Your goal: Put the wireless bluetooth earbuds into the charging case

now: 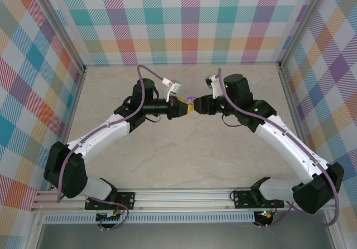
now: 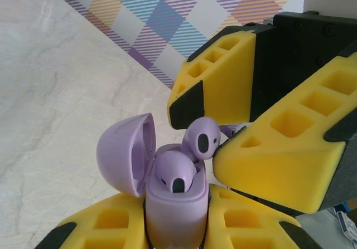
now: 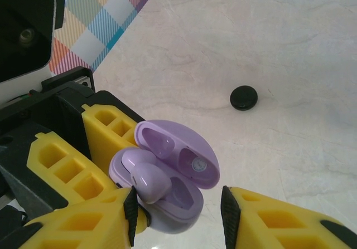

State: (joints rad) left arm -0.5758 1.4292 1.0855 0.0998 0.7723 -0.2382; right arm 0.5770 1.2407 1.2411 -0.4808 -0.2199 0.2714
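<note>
**Yellow fingers (image 2: 106,226) of the left gripper (image 2: 177,224) clamp the open charging case (image 2: 174,210)**

Seen from the left wrist, the left gripper is closed on the lower body of the lilac charging case, which stands upright between the two pads. The bottom of the case is cut off by the picture edge. The lid (image 2: 125,154) hangs open to the left.

The seated earbud (image 2: 175,174) rests in its socket. Only its rounded head shows, and the stem is hidden inside. The second earbud (image 2: 202,137) is just behind it, at the rim of the case, in the gap of the right gripper (image 3: 179,218). The jaws of this gripper stand apart. The bud lies against one finger, and I cannot tell whether the other finger touches it. Its stem is hidden too, so how deep it sits is hard to say.

From above, both arms meet in the air near the middle of the table, and the case is only a small lilac spot (the fingers cover most of it).

A small black puck (image 3: 244,97) lies alone on the table (image 3: 290,43), well apart from the grippers. The table is pale with marble-like veins. Walls (image 1: 189,20) checked in many colours stand on three sides. An aluminium rail (image 1: 184,201) runs along the near edge at the arm bases.
</note>
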